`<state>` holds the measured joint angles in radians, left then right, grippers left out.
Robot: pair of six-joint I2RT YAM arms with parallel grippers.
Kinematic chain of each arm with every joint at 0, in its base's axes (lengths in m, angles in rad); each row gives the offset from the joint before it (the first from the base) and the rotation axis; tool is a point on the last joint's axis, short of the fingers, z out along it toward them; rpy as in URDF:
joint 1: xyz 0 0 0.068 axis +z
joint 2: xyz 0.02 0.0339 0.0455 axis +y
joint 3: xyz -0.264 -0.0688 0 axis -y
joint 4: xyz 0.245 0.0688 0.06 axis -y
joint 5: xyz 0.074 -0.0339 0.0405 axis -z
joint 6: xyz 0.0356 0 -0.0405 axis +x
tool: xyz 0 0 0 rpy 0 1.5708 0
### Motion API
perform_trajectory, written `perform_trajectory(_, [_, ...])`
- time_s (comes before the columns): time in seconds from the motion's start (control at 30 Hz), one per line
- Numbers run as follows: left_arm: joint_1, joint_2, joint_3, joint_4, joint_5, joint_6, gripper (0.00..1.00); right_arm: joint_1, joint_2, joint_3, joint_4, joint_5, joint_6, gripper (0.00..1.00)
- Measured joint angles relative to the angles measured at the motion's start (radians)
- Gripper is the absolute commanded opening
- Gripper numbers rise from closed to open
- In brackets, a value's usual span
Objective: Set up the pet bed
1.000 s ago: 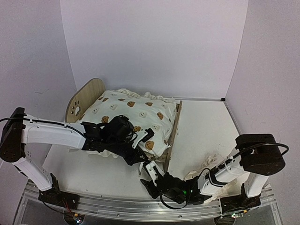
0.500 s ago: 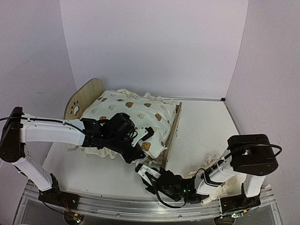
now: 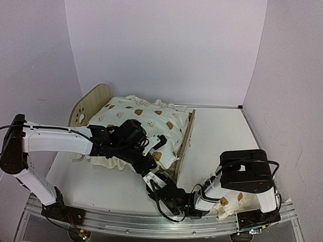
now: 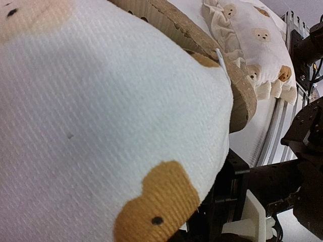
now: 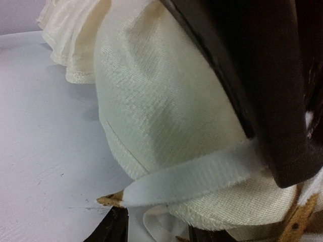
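White table (image 3: pixel 217 136), matte and smooth, w/ the pet bed (image 3: pixel 93 103) at centre-left, long axis running L to R. Only the top view shows the whole of it: rounded light-wood headboard (image 3: pixel 87 110) w/ paw-print cutout at the far-left end, and a low footboard (image 3: pixel 185 138) at the right end, tipped outward.

The puffy cream cushion (image 3: pixel 141 118) w/ brown bear faces lies over the frame btwn the two boards. Its near corner overhangs the front.

The left gripper (image 3: pixel 154 151) is at that near corner, closed on the cushion. The left wrist view adds a close-up: waffle-weave fabric (image 4: pixel 101 101) fills most of the lens and hides the fingers. A raw, fibrous board edge (image 4: pixel 237 85) curves behind it.

The right gripper (image 3: pixel 153 182) sits low on the table just under that corner. In the right wrist view, its dark fingertips (image 5: pixel 113 229) stand apart w/ a fabric fold btwn them. They aren't pinching it. That view also shows a flat white woven tie (image 5: pixel 192 176) and a gathered ruffle (image 5: pixel 70 35), the tie too small to make out from above.

The small bear-print pillow (image 3: pixel 228 202) is at the near-right edge beside the right arm, well apart from the bed. Its frilled edge is clearer in the left wrist view (image 4: pixel 252 35).

A tiny white tab (image 4: pixel 219 53) sits at the cushion seam, too small to read.
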<state>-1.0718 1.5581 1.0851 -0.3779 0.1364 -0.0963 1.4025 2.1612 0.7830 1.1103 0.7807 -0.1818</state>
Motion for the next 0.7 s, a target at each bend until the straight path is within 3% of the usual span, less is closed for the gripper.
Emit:
perform_trajectory(0.2, [0.007, 0.001, 0.002, 0.000, -0.010, 0.003, 0.00, -0.010, 0.046, 0.042, 0.032, 0.047, 0.010, 0.30])
perform_trajectory(0.47, [0.019, 0.011, 0.018, 0.000, -0.025, 0.002, 0.00, -0.018, 0.078, 0.079, 0.039, 0.125, 0.034, 0.00])
perform_trajectory(0.63, [0.021, 0.024, 0.024, 0.000, -0.035, 0.001, 0.00, -0.030, 0.058, 0.058, 0.019, 0.074, 0.077, 0.00])
perform_trajectory(0.7, [0.022, 0.028, 0.028, 0.001, -0.035, -0.001, 0.00, -0.037, -0.026, 0.003, -0.089, -0.024, 0.128, 0.00])
